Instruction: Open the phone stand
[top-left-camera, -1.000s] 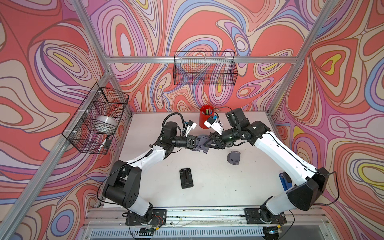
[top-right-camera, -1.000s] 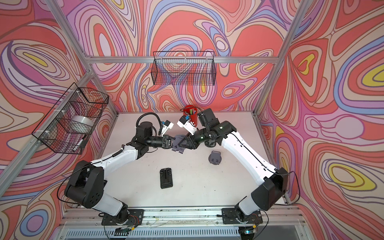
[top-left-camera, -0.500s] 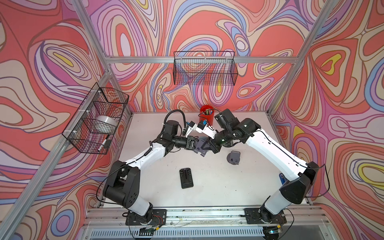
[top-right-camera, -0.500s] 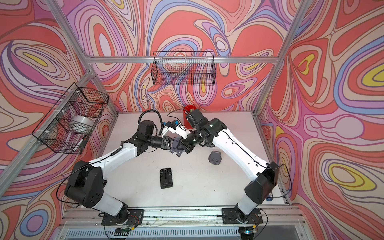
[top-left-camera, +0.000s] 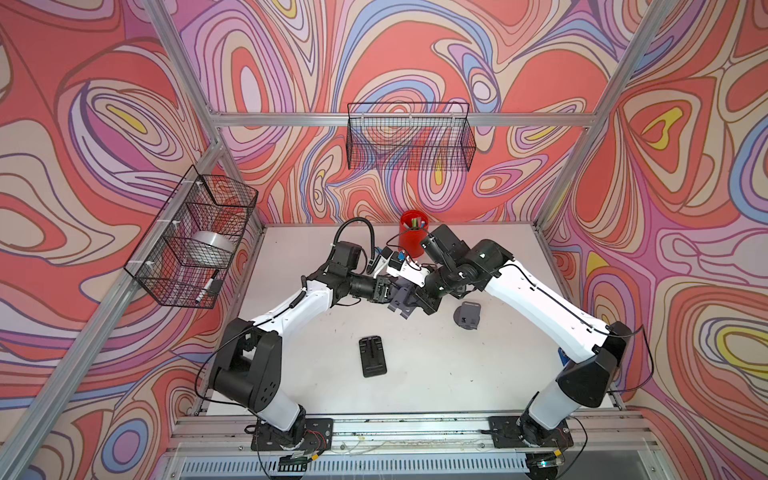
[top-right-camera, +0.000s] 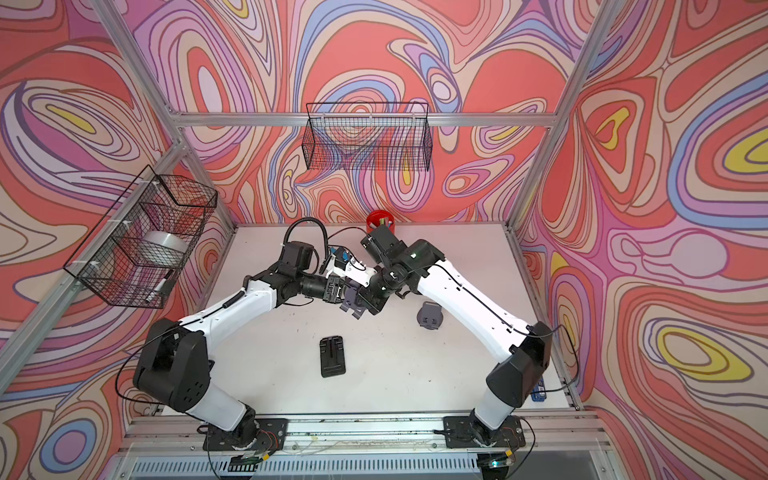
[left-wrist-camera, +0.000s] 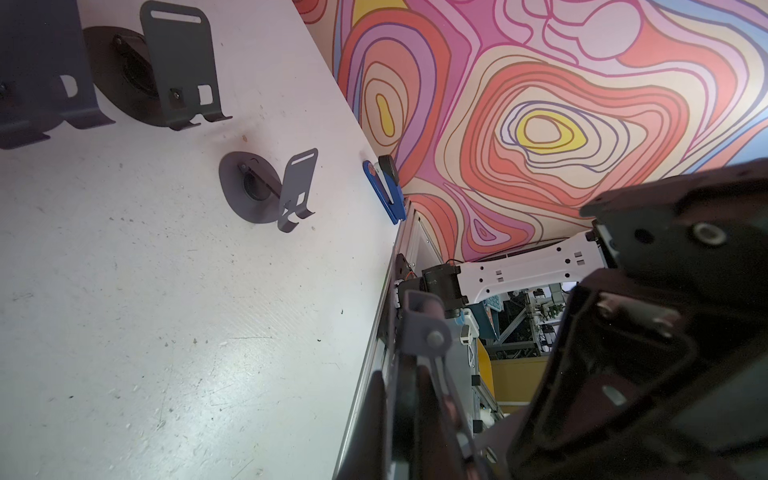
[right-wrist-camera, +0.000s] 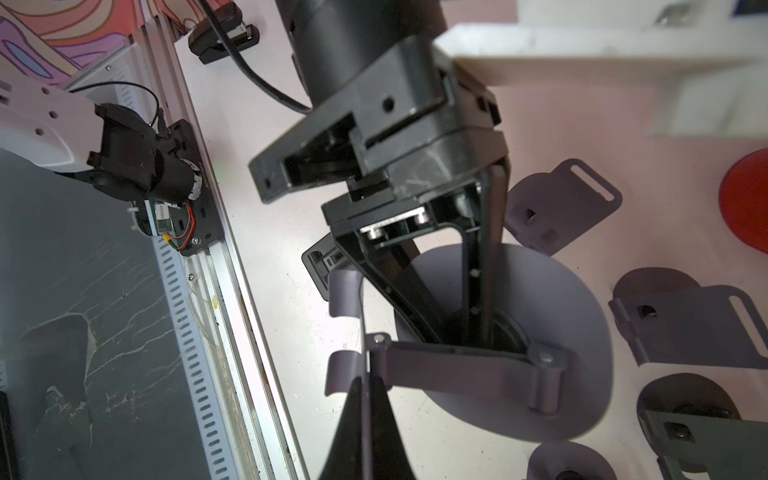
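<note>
- Right wrist view shows you the right gripper (right-wrist-camera: 365, 388) pinched shut on the hooked plate of the phone stand (right-wrist-camera: 457, 365).
- Your left gripper (right-wrist-camera: 471, 324) is clamped on the stand's round base.
- In both top views, you see the stand held off the table (top-left-camera: 316, 345), near the red cup (top-left-camera: 411, 235), on its side toward the arm bases.

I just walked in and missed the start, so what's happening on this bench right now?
Both arms hold one grey metal phone stand with a round base above the white table. The left gripper is shut on its base; the right gripper pinches its cradle plate, the hinged arm partly unfolded between. A second grey stand and a flat black stand sit on the table.
</note>
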